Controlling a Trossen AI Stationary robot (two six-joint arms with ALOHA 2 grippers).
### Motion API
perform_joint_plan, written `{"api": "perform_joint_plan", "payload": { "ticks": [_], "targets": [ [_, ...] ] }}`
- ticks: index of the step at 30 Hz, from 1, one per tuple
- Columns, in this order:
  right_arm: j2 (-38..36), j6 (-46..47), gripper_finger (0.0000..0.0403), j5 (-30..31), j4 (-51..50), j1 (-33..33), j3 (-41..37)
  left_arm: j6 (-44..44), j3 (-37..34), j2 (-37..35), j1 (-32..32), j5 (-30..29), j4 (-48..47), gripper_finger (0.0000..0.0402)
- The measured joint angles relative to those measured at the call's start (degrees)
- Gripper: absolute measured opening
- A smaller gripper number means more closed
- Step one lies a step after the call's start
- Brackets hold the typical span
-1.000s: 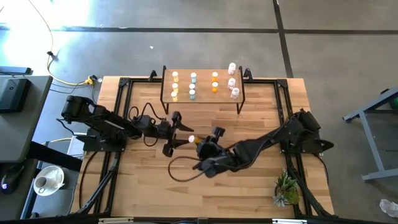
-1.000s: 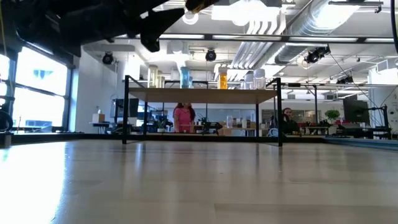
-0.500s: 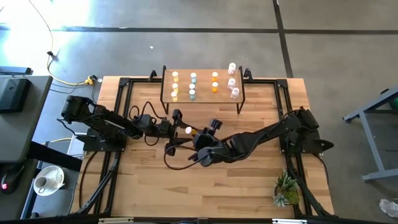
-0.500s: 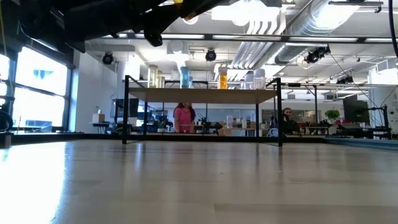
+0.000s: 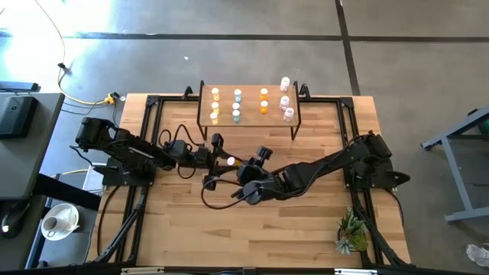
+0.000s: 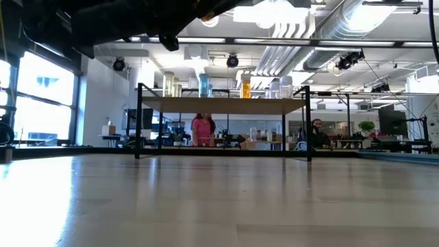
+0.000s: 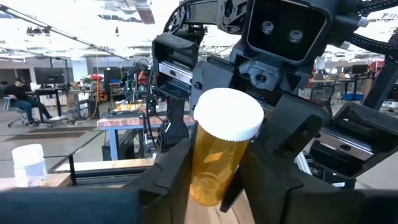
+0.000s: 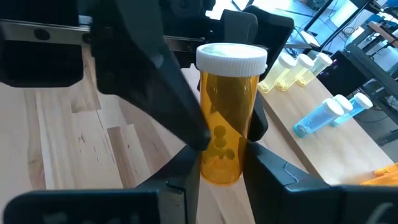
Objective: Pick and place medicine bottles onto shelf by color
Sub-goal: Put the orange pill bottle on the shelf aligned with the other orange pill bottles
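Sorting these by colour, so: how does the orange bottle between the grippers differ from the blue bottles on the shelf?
The orange bottle is amber, held upright above the table between both grippers. The blue bottles are pale and stand free on the shelf. Both have white caps.

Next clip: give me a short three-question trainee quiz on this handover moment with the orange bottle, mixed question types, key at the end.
1. True or false: the orange bottle stands on the shelf.
2. Multiple choice: what colour is the bottle's cap? A) white B) black C) red
3. Fill in: the left gripper and the right gripper meet over the ____ of the table.

Key:
1. False: the right gripper is closed on it, above the table.
2. A
3. Middle
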Motion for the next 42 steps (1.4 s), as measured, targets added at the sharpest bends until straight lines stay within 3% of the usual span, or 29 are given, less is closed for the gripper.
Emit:
{"api": "perform_joint_plan", "payload": {
  "ticks": [6,16,25,34,42],
  "targets": [
    [0.0,0.2,0.0089,-0.2,0.0,0.0,0.0,0.9,0.0,0.0,0.0,0.0,0.0,0.009],
    [-0.2,-0.7,0.011,-5.1,-1.0,-1.2,0.0,1.5,-0.1,0.0,0.0,-0.3,-0.8,0.0086],
    [-0.4,-2.2,0.0171,-9.3,-3.4,-3.0,0.0,4.4,0.0,0.0,-0.1,-7.5,-3.7,0.0086],
    [-6.0,-0.4,0.0178,-11.9,-9.6,-4.3,0.0,7.7,0.0,0.0,0.0,-22.5,-7.8,0.0086],
    [-9.7,-10.3,0.0179,-20.8,-7.1,-8.3,0.0,7.6,0.1,0.0,0.0,-23.3,-11.8,0.0086]
  ]
}}
